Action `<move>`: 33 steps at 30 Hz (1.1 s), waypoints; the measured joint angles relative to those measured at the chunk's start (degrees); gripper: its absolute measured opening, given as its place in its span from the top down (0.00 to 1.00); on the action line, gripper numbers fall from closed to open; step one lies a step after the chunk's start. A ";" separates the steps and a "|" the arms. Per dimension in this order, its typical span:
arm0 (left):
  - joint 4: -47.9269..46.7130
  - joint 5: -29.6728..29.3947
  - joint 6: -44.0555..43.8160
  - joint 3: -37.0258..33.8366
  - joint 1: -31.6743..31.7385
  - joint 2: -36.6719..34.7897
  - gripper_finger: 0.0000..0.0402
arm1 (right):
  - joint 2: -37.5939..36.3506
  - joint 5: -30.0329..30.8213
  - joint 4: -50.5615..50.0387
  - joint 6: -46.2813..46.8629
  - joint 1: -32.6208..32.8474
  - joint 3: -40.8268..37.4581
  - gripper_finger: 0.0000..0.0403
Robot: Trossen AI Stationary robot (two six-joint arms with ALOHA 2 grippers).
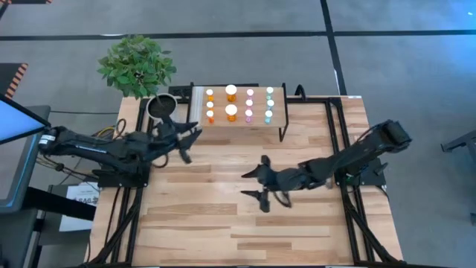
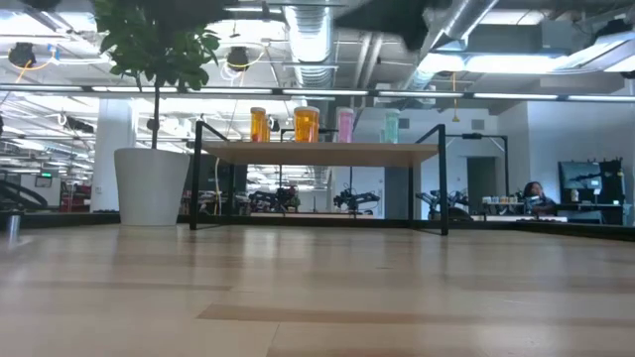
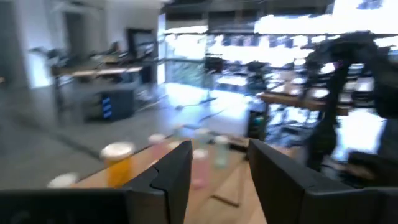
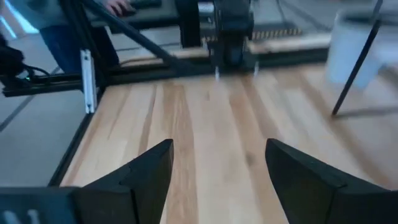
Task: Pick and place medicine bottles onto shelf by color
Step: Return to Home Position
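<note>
closest to the lens in the right wrist view is the right hand (image 4: 217, 177). its two dark fingers are spread wide apart with nothing between them, only the bare planks of the worktop (image 4: 205, 118) beyond. seen from above, this right hand (image 1: 249, 184) is held near the middle of the worktop (image 1: 223, 231) and points toward 9 o'clock. the left hand (image 1: 191, 144) is at about 10 o'clock from the centre and points toward 3 o'clock, near the shelf's 7 o'clock corner. in its own wrist view the left hand (image 3: 221, 171) is also parted and empty.

the medicine bottles (image 1: 231, 112) all stand on the shelf (image 1: 199, 112), which is at 12 o'clock on the worktop, by the far edge. they are small, translucent, and each has a white round cap. from 9 o'clock to 3 o'clock the colours come in lines: small orange bottles (image 1: 210, 104), two larger orange bottles (image 1: 231, 91), pink bottles (image 1: 250, 104), teal-green bottles (image 1: 269, 103). each line runs from 6 to 12 o'clock, while the long side of the shelf runs from 9 to 3 o'clock.

from worktop height the medicine bottles (image 2: 306, 124) stand upright on the light plank of the shelf (image 2: 317, 153), long axis vertical, caps up. a white plant pot (image 2: 152, 186) stands just beside the shelf at its 9 o'clock end.
</note>
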 joint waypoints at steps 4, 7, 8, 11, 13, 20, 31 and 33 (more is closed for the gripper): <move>-1.96 0.20 3.34 0.01 -5.90 -5.18 0.72 | -8.47 2.82 -4.93 -7.14 1.35 0.00 0.36; -5.10 0.01 4.98 0.01 -9.58 -9.24 0.79 | -14.97 5.23 -9.58 -10.51 1.46 0.01 0.43; -6.16 -0.02 5.47 0.01 -10.70 -10.65 0.82 | -17.00 5.94 -10.38 -11.48 1.42 -0.44 0.46; -10.54 -0.84 6.93 0.00 -13.38 -14.85 0.89 | -23.42 6.27 -10.51 -14.20 0.90 -3.67 0.58; -13.79 -0.97 7.22 -0.01 -14.38 -17.48 0.93 | -27.84 6.23 -10.22 -15.15 0.40 -6.78 0.68; -11.37 10.69 6.37 -5.36 -12.71 -22.37 0.99 | -42.66 5.81 -1.76 -18.72 -1.58 -20.72 0.97; 2.25 26.17 1.25 -15.63 -2.29 -22.30 1.00 | -57.52 0.80 8.96 -23.89 -1.89 -34.49 0.99; 2.79 27.29 1.23 -15.71 -1.00 -22.34 1.00 | -59.36 0.79 9.07 -23.91 -1.89 -36.04 0.99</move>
